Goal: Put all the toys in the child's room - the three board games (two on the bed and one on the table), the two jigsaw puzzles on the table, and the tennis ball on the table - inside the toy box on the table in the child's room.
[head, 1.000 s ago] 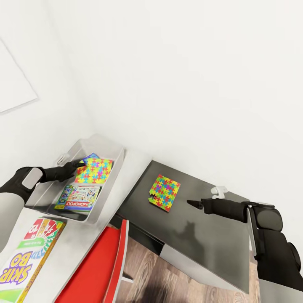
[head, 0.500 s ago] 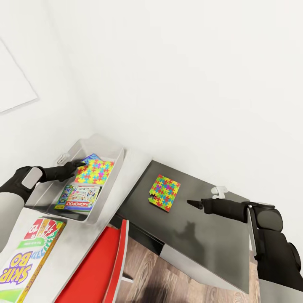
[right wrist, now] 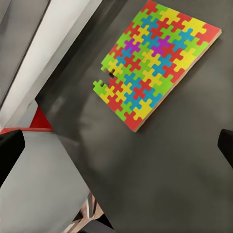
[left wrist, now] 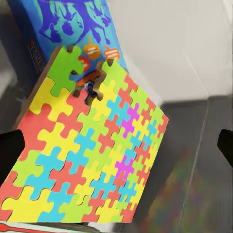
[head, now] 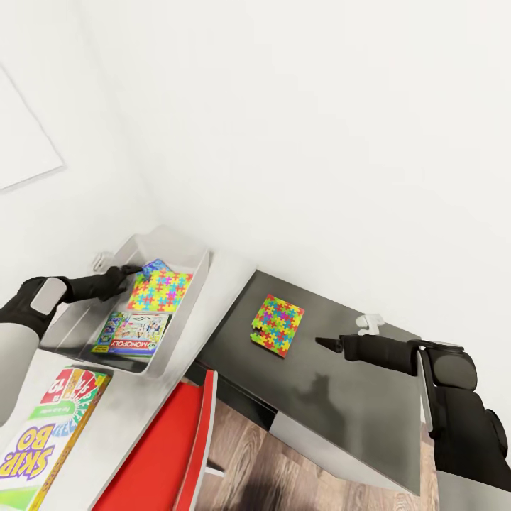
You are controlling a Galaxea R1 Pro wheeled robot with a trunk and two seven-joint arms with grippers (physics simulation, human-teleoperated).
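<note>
While the left gripper (head: 131, 270) hovers over the far end of the toy box (head: 186, 250) with its fingers spread wide and gripping nothing, one jigsaw puzzle (head: 160, 290) lies inside the box, partly over a blue game box (left wrist: 73, 26) and next to a Monopoly box (head: 133, 333). Over on the dark tabletop (head: 341, 397), the second jigsaw puzzle (head: 277, 325) lies flat and well apart from the right gripper (head: 321, 343), which hovers beside it with fingers apart and empty. Near the toy box, a Skip-Bo box (head: 44, 440) rests on the white table (head: 131, 419), beside a red chair (head: 177, 454).
</note>
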